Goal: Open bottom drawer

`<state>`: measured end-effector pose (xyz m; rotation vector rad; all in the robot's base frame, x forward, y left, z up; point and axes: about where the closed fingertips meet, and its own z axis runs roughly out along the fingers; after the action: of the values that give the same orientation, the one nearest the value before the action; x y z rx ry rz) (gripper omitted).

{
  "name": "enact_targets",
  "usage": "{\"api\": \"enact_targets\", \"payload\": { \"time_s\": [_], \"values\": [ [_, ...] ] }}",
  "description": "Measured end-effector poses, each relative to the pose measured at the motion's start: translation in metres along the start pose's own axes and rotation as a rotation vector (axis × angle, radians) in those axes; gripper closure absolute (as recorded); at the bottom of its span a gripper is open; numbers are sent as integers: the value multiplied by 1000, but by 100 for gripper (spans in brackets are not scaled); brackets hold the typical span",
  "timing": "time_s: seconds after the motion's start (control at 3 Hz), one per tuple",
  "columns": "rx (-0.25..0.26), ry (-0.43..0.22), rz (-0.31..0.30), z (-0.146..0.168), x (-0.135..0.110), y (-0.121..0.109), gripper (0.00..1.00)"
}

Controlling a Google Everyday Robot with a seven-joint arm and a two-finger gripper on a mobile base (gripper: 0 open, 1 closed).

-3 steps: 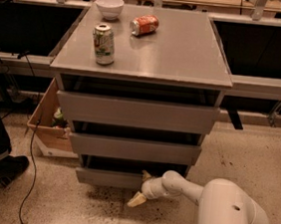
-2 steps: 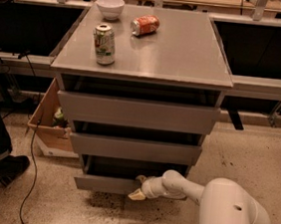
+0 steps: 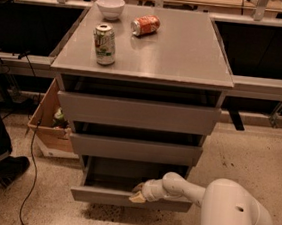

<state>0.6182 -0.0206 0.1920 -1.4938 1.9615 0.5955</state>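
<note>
Camera view. The grey cabinet (image 3: 138, 113) stands on a speckled floor (image 3: 257, 157), three drawers stacked in its front. The bottom drawer (image 3: 99, 196) stands partly out from the cabinet body: its flat grey front sits forward of the two fronts above it, and a strip of smooth grey tray shows behind that front.

The gripper (image 3: 139, 194) is at the top edge of the bottom drawer's front, a little right of centre, touching or just over the lip. Wide or narrow: cannot tell from here. The white arm (image 3: 186, 187) reaches in from the lower right, its bulky white housing low in the corner.

On the cabinet's top surface (image 3: 183, 48): a green-and-white can (image 3: 104, 44) upright near the front left; a red can (image 3: 145, 25) lying on its side further back, apart from the first; a white bowl (image 3: 110, 7) at the back left corner.

Left of the cabinet, a cardboard box (image 3: 46, 124) rests on the floor against its side. A dark cable (image 3: 30, 173) trails over the floor beside it. A person's dark shoe (image 3: 2, 168) and trouser leg show at the left edge.
</note>
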Motion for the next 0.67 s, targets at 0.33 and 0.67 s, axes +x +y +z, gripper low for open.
{"api": "enact_targets", "payload": {
  "time_s": [0.33,0.67],
  "values": [
    [-24,-13,17,-11,-6,8,0],
    [-112,-22,32,-20,-13,50,0]
  ]
}}
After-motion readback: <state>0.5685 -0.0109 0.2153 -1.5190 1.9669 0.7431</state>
